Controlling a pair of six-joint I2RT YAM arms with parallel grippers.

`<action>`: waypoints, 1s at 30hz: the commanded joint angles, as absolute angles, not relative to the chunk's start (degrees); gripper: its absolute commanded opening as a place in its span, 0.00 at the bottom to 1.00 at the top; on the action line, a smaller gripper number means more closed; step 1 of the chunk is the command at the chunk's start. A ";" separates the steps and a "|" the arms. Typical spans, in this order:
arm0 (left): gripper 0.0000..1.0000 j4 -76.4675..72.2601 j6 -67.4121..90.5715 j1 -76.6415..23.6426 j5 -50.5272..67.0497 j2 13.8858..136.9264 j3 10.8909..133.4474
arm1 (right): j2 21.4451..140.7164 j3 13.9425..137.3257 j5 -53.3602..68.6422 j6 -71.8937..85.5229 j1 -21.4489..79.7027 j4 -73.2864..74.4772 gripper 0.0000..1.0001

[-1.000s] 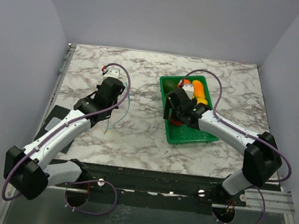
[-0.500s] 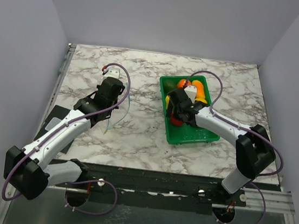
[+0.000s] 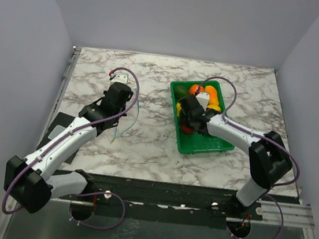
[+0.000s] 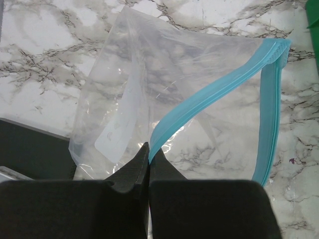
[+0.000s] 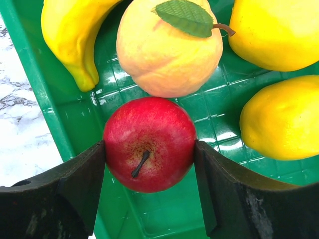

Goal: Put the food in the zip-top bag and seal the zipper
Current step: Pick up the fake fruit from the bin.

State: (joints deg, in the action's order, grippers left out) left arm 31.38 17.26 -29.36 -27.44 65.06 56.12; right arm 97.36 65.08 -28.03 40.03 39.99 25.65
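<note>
The zip-top bag (image 4: 149,74) lies clear and crinkly on the marble, with a white label (image 4: 119,130). Its zipper (image 4: 214,92) gapes in a loop. My left gripper (image 4: 149,149) is shut on the zipper strip and shows in the top view (image 3: 119,110). My right gripper (image 5: 149,149) is inside the green tray (image 5: 35,74), shut on a red apple (image 5: 149,134) with both fingers against its sides. Around it lie a banana (image 5: 70,35), a peach-orange fruit with a leaf (image 5: 169,55) and two lemons (image 5: 274,30). A dark green piece (image 3: 180,91) lies at the tray's back.
The green tray (image 3: 202,150) sits right of centre on the marble table (image 3: 144,147). A black mat (image 3: 58,142) lies at the table's left front edge. Grey walls close in the left, back and right sides.
My right gripper has shifted slightly down and right inside the tray, and its arm's elbow has swung inward. The left arm and the bag have not moved.
</note>
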 commanded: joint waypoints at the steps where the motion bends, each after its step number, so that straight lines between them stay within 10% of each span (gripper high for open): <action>1: 0.00 30.87 16.80 -29.18 -25.74 65.43 55.72 | 95.44 63.48 -29.90 40.15 39.64 25.75 0.40; 11: 0.00 30.87 16.81 -29.20 -24.32 65.83 55.81 | 86.23 64.34 -28.08 36.89 39.67 28.08 0.20; 30: 0.00 30.42 17.41 -29.20 -19.17 66.08 55.81 | 72.51 62.21 3.03 34.72 42.79 10.63 0.19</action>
